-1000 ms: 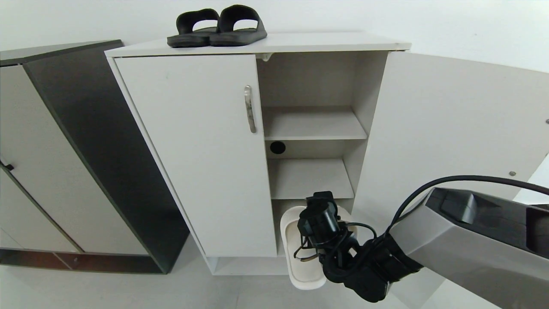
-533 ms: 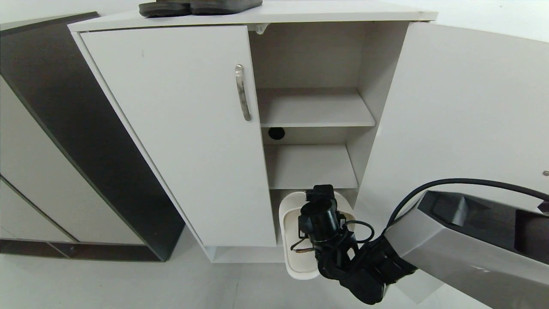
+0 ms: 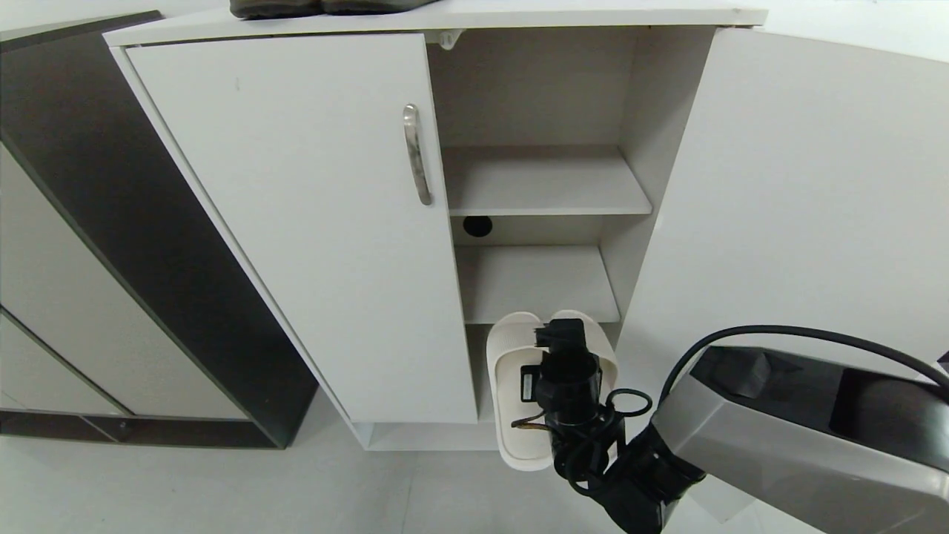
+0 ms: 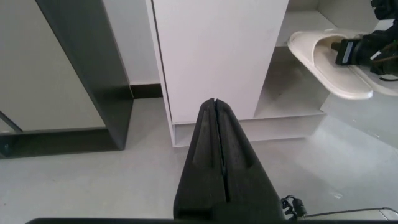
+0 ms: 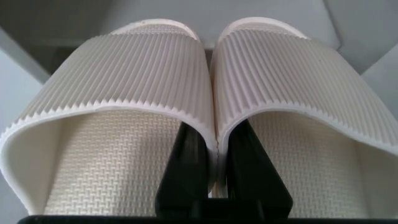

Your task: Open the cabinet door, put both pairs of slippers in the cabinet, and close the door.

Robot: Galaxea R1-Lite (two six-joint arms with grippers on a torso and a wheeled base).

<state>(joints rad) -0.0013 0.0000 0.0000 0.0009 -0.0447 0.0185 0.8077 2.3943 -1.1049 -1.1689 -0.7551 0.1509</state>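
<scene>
a: which step is in hand?
b: the first pair going in, i'd say. the right door [image 3: 786, 185] of the cabinet [image 3: 593, 15] stands swung wide, and the right gripper [image 3: 561, 335] holds the white slippers [image 3: 511, 378] at the front edge of the lower shelf [image 3: 534, 285].
a: how does it hold them?
b: in the right wrist view its fingers [image 5: 186, 168] pinch the inner edges of both ribbed straps together, so the pair hangs side by side as one. the toes point into the cabinet and the heels stick out past its front, over the floor.
a: and the other arm?
b: the left gripper [image 4: 214, 109] has its fingers pressed together on nothing. it sits low over the floor, in front of the shut left door [image 3: 311, 222].
a: the second pair?
b: the black slippers [image 3: 326, 7] lie on top of the cabinet, not yet handled.
a: so what does the next move call for?
b: carry the white pair deeper and level until the heels are past the front edge. set them on the lower shelf, then spread the fingers and back straight out. the risk, i think, is a heel left proud, which would block the door later. the slipper nearer the shut door also runs close to that door's edge.
</scene>
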